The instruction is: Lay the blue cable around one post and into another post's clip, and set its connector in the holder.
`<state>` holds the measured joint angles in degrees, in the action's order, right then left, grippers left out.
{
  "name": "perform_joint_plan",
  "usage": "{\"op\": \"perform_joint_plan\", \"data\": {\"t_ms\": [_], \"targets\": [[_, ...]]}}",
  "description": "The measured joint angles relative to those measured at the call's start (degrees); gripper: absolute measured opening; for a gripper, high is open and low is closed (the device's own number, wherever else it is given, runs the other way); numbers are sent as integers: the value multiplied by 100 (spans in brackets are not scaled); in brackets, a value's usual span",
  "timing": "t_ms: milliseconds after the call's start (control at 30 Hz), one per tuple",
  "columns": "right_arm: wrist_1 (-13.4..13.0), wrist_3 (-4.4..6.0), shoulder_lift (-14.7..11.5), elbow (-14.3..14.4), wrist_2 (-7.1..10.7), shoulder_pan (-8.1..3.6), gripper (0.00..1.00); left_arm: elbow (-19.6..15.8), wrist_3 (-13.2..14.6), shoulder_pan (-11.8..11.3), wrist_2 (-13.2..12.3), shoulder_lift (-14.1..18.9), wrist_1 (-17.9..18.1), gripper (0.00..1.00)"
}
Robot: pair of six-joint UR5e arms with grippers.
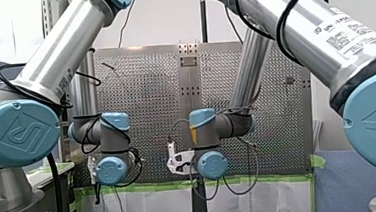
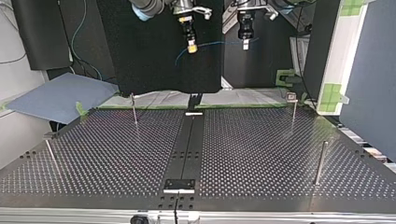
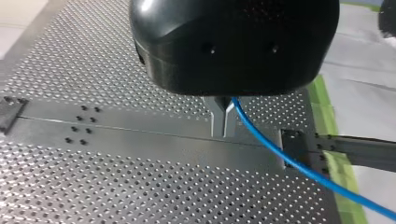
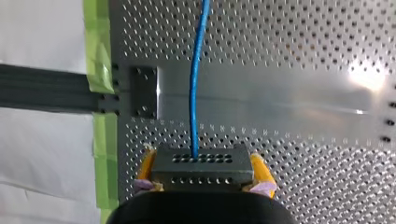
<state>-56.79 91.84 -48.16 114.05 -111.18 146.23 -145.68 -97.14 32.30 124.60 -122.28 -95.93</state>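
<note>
Front view: the perforated table (image 1: 144, 89) lies ahead of me. Top view: the blue cable (image 2: 219, 44) hangs between my right gripper (image 2: 192, 46) and my left gripper (image 2: 245, 44). Left wrist view: my left gripper (image 3: 223, 122) pinches the cable (image 3: 280, 155). Right wrist view: my right gripper (image 4: 201, 164) clamps the connector (image 4: 201, 158).

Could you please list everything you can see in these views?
table: one, perforated metal, dark centre strip.
blue cable: one, blue, held up in mid-air.
posts: four, silver, upright on the table.
clip: one, metal, atop the far right post in the top view.
green tape: strips, green, along the table's edge.
sheet: one, blue-grey, left of the table in the top view.
my right hand: one, yellow pads, shut on the blue cable's connector.
my left hand: one, black and metal, shut on the blue cable.
</note>
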Motion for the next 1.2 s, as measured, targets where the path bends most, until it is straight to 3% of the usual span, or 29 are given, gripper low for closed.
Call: {"op": "perform_joint_plan", "data": {"t_ms": [167, 267, 367, 500, 767, 1033, 1200], "targets": [[-29, 27, 47, -62, -68, 105, 0, -140, 40, -150, -150, 121, 176, 0], [-5, 119, -5, -104, -180, 170, 0, -197, -9, -271, -271, 239, 118, 0], [91, 212, -118, -118, -297, 173, 0, -218, -111, -405, -406, 372, 2, 0], [269, 259, -300, -121, -349, 167, 0, -246, -184, -591, -587, 558, -180, 0], [620, 357, -652, -123, -388, 82, 0, -137, -303, -959, -711, 964, -584, 0], [974, 354, -1021, -123, -397, -50, 0, 210, -479, -1040, -799, 1329, -948, 0], [1003, 313, -1236, -137, -391, -134, 0, 442, -583, -1082, -826, 1582, -1205, 0]]}}
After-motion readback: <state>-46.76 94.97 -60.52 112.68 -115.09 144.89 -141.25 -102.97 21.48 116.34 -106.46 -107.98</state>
